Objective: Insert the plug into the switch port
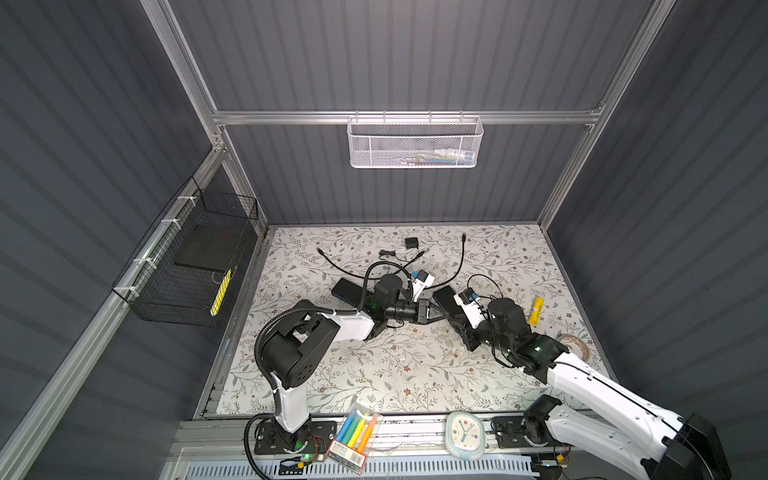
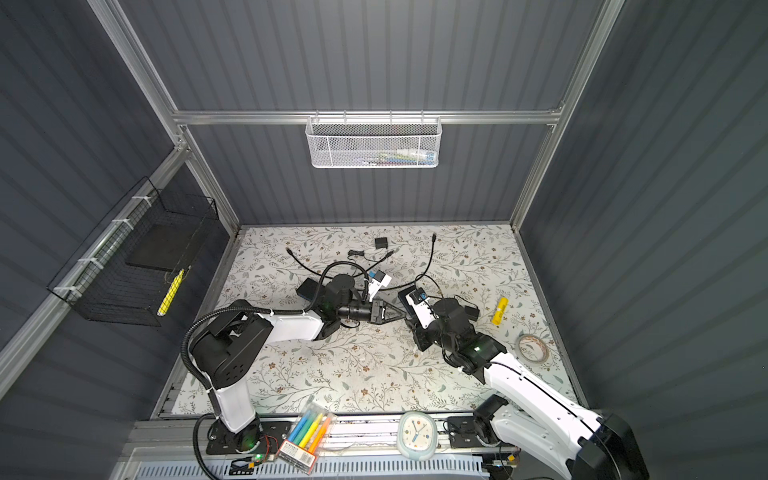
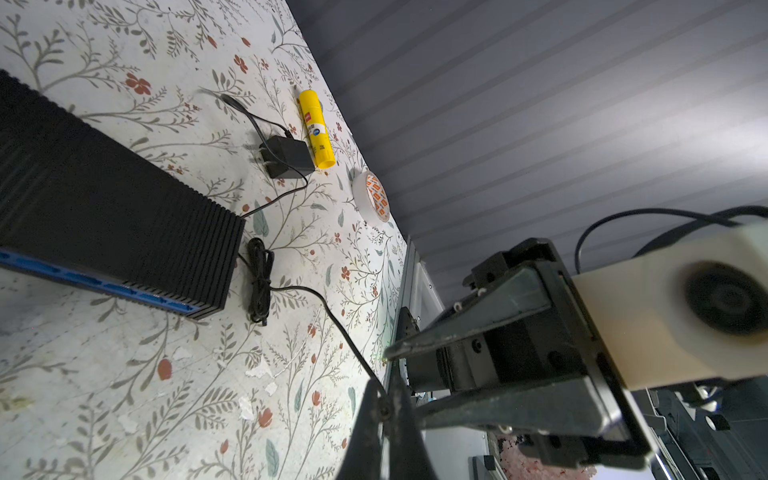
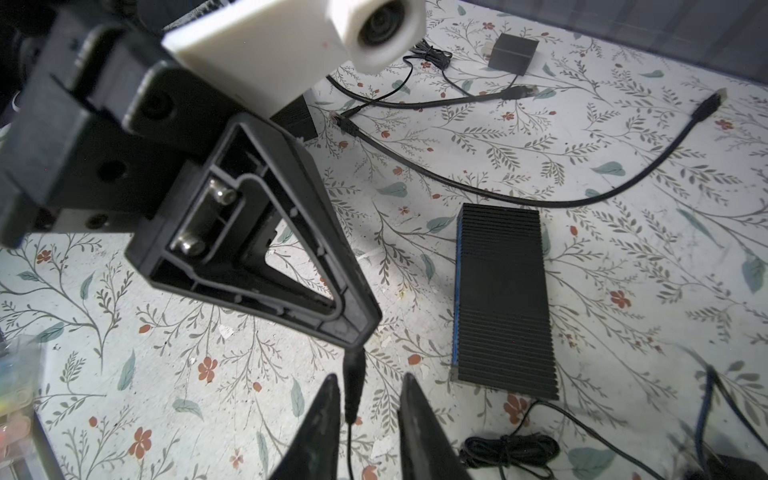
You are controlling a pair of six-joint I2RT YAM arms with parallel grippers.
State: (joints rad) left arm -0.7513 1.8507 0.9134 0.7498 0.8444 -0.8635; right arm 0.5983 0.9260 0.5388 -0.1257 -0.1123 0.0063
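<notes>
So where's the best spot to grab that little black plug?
Probably on the thick moulded sleeve of the barrel plug, pinched across its width from the side. The sleeve is stiff and straight, while the thin cable behind it would bend. The left gripper is shut on its far end; the right gripper stands open around the sleeve.

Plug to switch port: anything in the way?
No object lies between the plug and the switch, only black cable on the mat. The open right pincer flanks the plug; the left pincer grips it.
</notes>
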